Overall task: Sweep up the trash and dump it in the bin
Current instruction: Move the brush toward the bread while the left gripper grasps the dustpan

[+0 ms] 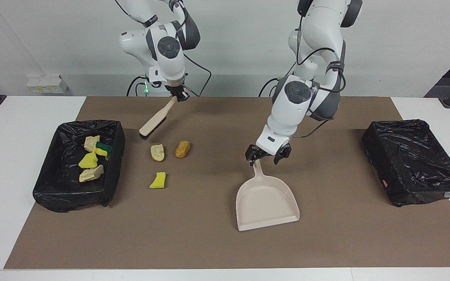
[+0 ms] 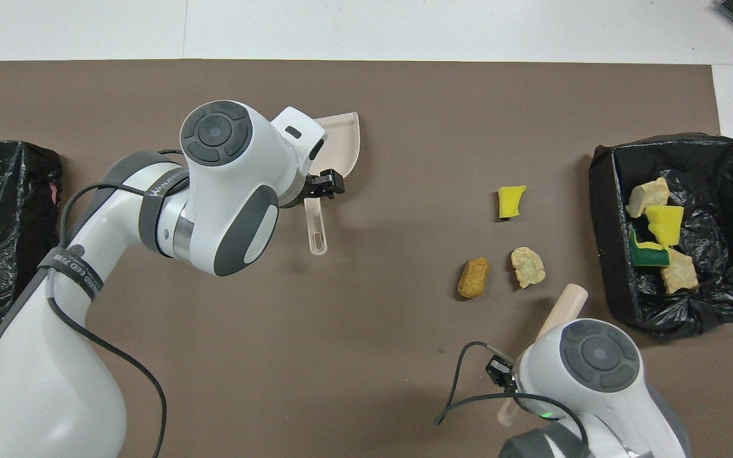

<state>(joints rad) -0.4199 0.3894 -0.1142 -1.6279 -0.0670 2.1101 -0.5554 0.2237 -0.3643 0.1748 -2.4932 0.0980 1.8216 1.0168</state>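
Three trash scraps lie on the brown mat: a pale tan one (image 1: 157,152) (image 2: 527,267), an orange-brown one (image 1: 183,148) (image 2: 473,277) and a yellow one (image 1: 158,180) (image 2: 510,201). Several more lie in the black-lined bin (image 1: 84,124) (image 2: 602,222) at the right arm's end. My right gripper (image 1: 178,95) is shut on a beige brush (image 1: 156,119) (image 2: 564,308). The brush slants down, its bristles low over the mat beside that bin. My left gripper (image 1: 266,157) (image 2: 322,189) is open, well above the handle of the beige dustpan (image 1: 266,203) (image 2: 341,137).
A second black-lined bin (image 1: 412,160) (image 2: 4,222) stands at the left arm's end of the table. The brown mat (image 1: 193,234) covers most of the white table.
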